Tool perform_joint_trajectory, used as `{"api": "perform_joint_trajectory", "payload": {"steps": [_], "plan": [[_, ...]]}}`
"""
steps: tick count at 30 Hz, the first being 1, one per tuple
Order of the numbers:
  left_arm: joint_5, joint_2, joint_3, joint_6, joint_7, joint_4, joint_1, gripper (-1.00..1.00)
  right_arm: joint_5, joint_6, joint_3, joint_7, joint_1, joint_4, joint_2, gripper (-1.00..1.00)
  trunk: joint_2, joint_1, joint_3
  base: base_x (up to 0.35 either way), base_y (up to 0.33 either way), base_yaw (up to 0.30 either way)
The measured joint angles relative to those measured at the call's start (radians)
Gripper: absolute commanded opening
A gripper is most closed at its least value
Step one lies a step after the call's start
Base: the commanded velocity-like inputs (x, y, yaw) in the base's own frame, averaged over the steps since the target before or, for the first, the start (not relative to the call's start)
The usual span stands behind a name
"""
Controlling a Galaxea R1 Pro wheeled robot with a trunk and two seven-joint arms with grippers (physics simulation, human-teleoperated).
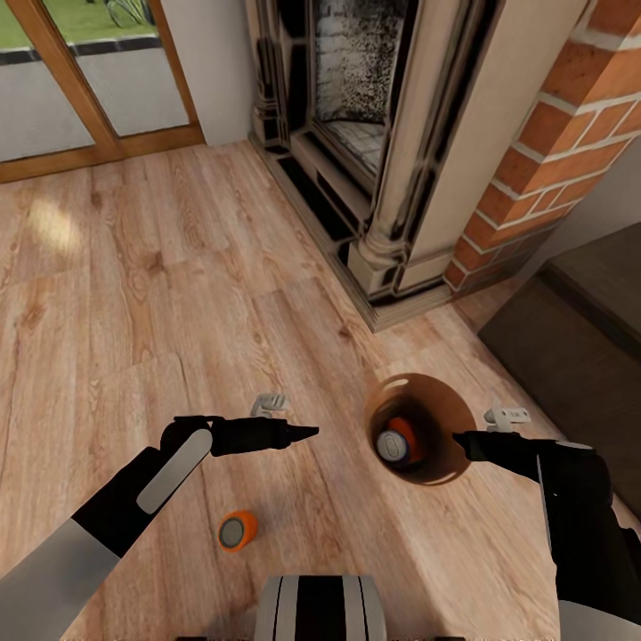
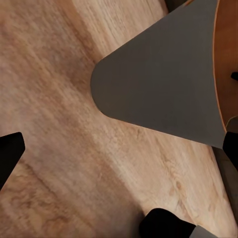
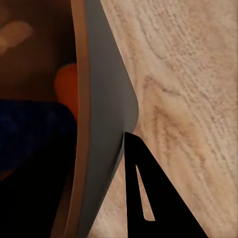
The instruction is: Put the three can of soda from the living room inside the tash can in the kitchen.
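The tash can (image 1: 442, 418) stands on the wood floor with its brown inside facing me. Inside lie a dark blue can of soda (image 1: 392, 446) with a silver top and an orange one (image 1: 410, 434). Another orange can (image 1: 238, 531) lies on its side on the floor near my base. My right gripper (image 1: 461, 439) is shut on the bin's right rim (image 3: 82, 99); one finger (image 3: 144, 193) presses its grey outside, and the blue can (image 3: 34, 124) shows within. Left of the bin hovers my open left gripper (image 1: 307, 433), and its wrist view shows the grey wall (image 2: 163, 84).
A red-brick fireplace (image 1: 570, 133) with a stone surround (image 1: 401, 240) rises behind the bin. A long dark bench (image 1: 570, 347) sits close at the right. Glass doors (image 1: 80, 80) are at the back left, with open wood floor (image 1: 133, 294) before them.
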Motion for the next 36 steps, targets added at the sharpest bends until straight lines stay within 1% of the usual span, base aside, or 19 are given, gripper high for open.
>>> {"api": "perform_joint_trajectory", "payload": {"steps": [14,36], "plan": [[0.0,0.0,0.0,0.0,0.001,0.0,0.0,1.0,0.002,0.006,0.0,0.0,-0.013,0.0,0.0,-1.0,0.0,0.0,-0.018,0.0,0.0,0.0],[0.0,0.0,0.0,0.0,0.001,-0.001,0.0,1.0,0.001,0.009,0.0,0.01,-0.014,0.0,0.002,-1.0,0.0,0.0,-0.02,0.0,0.0,-0.003]]}}
